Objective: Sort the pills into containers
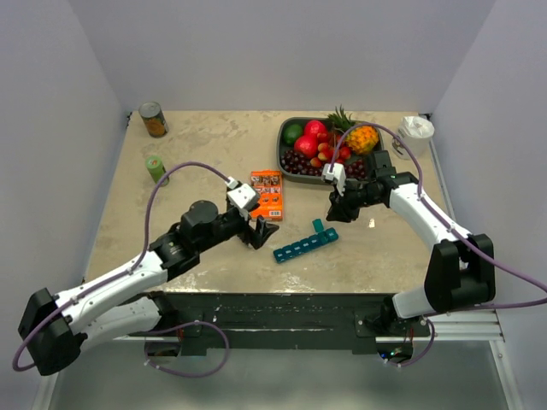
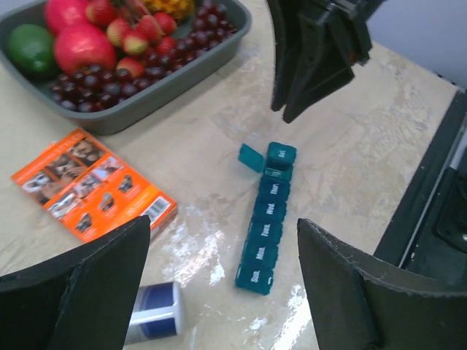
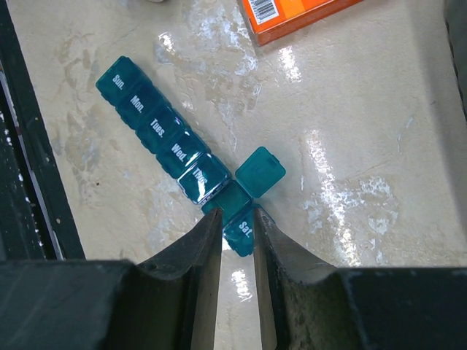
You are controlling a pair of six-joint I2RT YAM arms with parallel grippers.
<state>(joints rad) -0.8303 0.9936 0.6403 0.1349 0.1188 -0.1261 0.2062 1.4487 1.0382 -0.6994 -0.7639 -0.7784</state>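
Nearest the bases, the left gripper [image 1: 258, 232] hangs with its fingers spread wide and holds nothing. A small white plastic bottle with a blue label [image 2: 157, 313] lies on its side on the table between them. At 3 o'clock from it is the long teal plastic pill-organiser strip [image 1: 305, 243], set diagonally just short of the table's middle. Only one lid [image 3: 260, 171] is flipped up, the one between Thu. and Sat., and the other six are down. The right gripper [image 3: 237, 219] hovers above the Sat. end, its fingers drawn nearly together with a thin slit between, and nothing can be seen pinched. No pills show anywhere, not even in the open compartment [image 3: 226, 198]. The task looks barely begun, with every day left to fill. At 11 o'clock from the strip lies the flat orange cardboard box [image 1: 267, 193]. The grey fruit tray [image 1: 283, 158] is at 1 o'clock.
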